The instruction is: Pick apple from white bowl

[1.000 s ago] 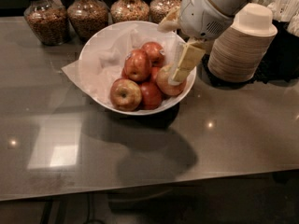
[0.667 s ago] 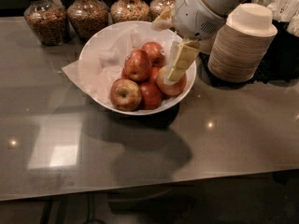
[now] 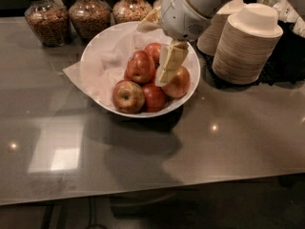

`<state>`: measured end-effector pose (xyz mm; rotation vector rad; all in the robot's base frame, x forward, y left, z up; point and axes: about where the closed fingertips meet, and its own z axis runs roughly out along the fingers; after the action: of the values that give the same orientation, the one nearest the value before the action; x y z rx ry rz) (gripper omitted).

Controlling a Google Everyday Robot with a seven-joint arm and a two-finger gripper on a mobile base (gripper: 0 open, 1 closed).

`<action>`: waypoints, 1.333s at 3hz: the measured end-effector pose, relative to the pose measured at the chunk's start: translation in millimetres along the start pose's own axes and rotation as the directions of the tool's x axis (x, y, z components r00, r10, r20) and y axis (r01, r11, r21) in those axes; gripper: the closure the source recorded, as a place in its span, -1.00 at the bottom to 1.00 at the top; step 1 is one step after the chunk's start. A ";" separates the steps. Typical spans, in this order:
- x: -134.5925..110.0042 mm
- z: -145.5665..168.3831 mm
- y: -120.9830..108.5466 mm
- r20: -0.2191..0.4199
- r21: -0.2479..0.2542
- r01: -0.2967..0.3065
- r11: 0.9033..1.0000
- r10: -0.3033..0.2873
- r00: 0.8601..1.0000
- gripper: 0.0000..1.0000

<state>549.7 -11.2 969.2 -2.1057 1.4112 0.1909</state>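
The white bowl (image 3: pixel 97 56), lined with crumpled white paper, sits on the dark counter and holds several apples. The large deep-red apple (image 3: pixel 140 66) lies near the bowl's middle, on top of the others. Two yellower apples lie at the front left (image 3: pixel 127 96) and at the right (image 3: pixel 180 83). My gripper (image 3: pixel 163 78) reaches down into the bowl from the upper right. Its cream tip sits just right of the deep-red apple, between it and the right apple. The arm's white wrist (image 3: pixel 183 8) hides the bowl's back right rim.
Stacks of beige paper bowls (image 3: pixel 247 44) stand to the right of the white bowl. Glass jars of grains (image 3: pixel 89 14) line the back edge. The counter's front edge (image 3: pixel 143 192) runs across the bottom.
My gripper has moved left, from over the right apple toward the middle of the bowl, closer to the deep-red apple. The apples and the bowl have not moved.
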 end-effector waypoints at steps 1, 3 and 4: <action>-3.2 13.0 -4.0 0.004 -0.012 0.054 0.998 -0.054 0.999 -0.64; 1.4 30.0 -8.3 0.001 -0.024 0.103 0.994 -0.103 0.995 -0.62; 15.0 38.1 -14.1 -0.018 -0.028 0.101 0.994 -0.102 0.995 -0.48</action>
<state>576.1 1.3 937.3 -2.2013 1.3155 0.1502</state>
